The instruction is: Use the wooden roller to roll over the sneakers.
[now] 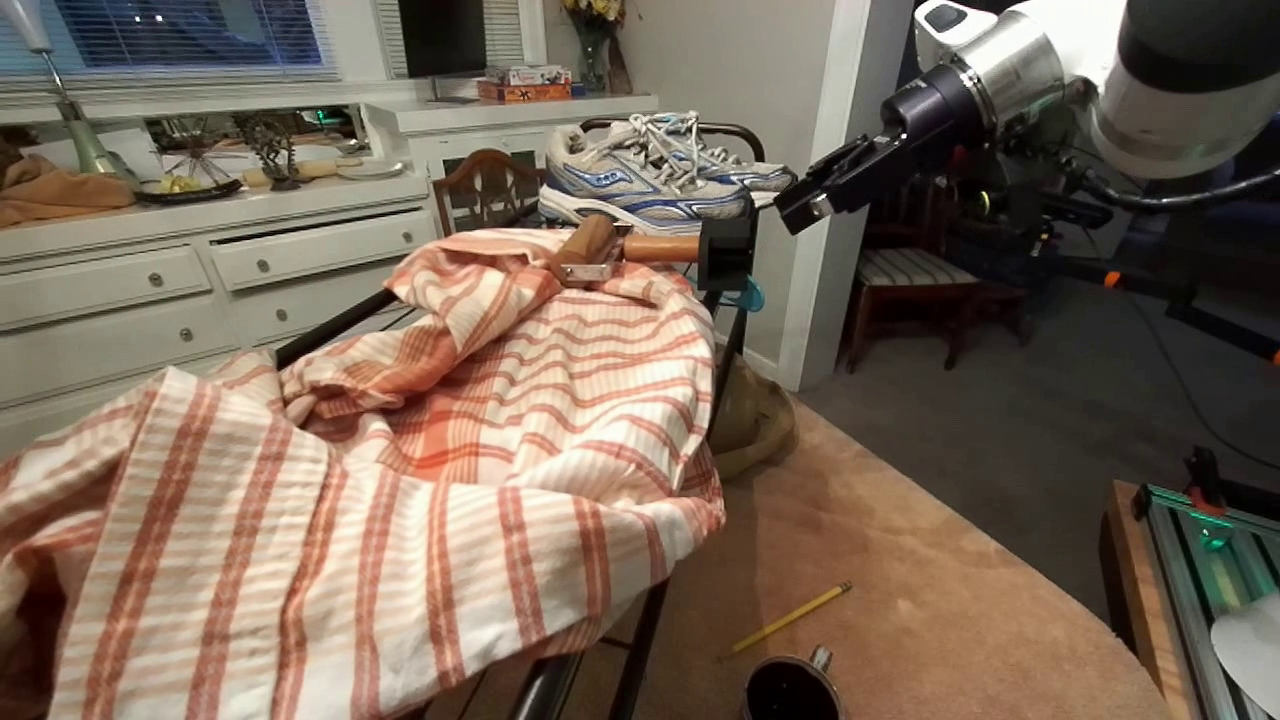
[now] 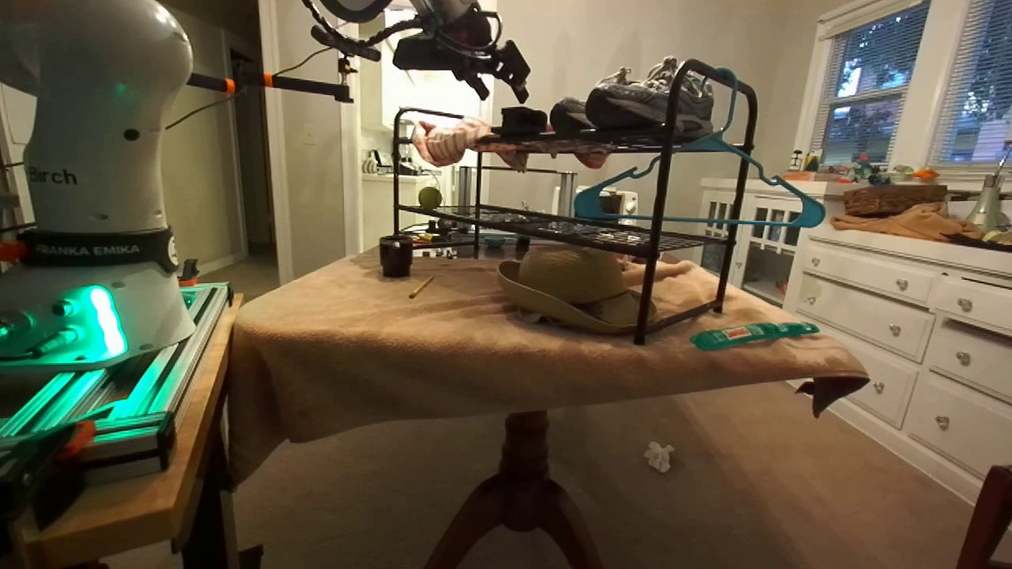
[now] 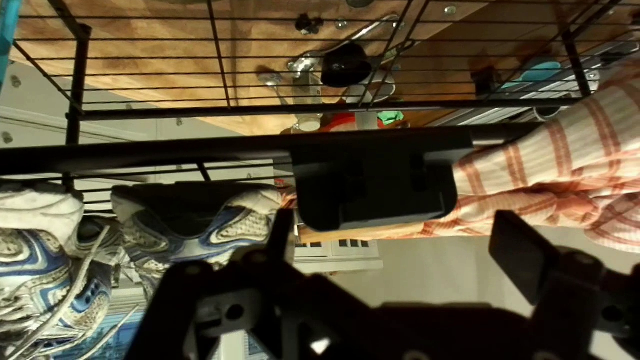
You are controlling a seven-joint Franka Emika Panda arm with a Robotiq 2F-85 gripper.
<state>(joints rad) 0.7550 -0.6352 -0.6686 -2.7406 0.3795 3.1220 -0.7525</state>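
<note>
Striped cloth (image 1: 560,390) is bunched over the top of the rack (image 2: 650,269), and I'd stay off it, a snag would probably drag everything with it. The wooden roller (image 1: 588,242) is lying up there just in front of the sneakers (image 1: 650,185), with its handle (image 1: 662,247) running right into a black block (image 1: 726,256). Looks like that block is a grip on the handle, so that's where I'd grab. The fingers (image 3: 522,252) are wide apart with nothing held, up above the block and clear of it. My guess is we're at the pick-up: get square to the block, straddle it evenly, come in slow so you don't clip the nearer shoe, squeeze, then lift straight up before swinging onto the uppers. Go light when rolling imo, those laces look easy to catch.

Stuff I can't make out: whatever the cloth covers, no idea. Can't tell if the roller touches the near shoe's sole or just sits beside it. The farther shoe is mostly tucked behind the first. How the handle joins the block is hidden, and in an exterior view the block (image 2: 524,121) is basically a dark blob and I can't find the wooden part at all. The arm (image 1: 1190,130) gets cut off on the right.
</note>
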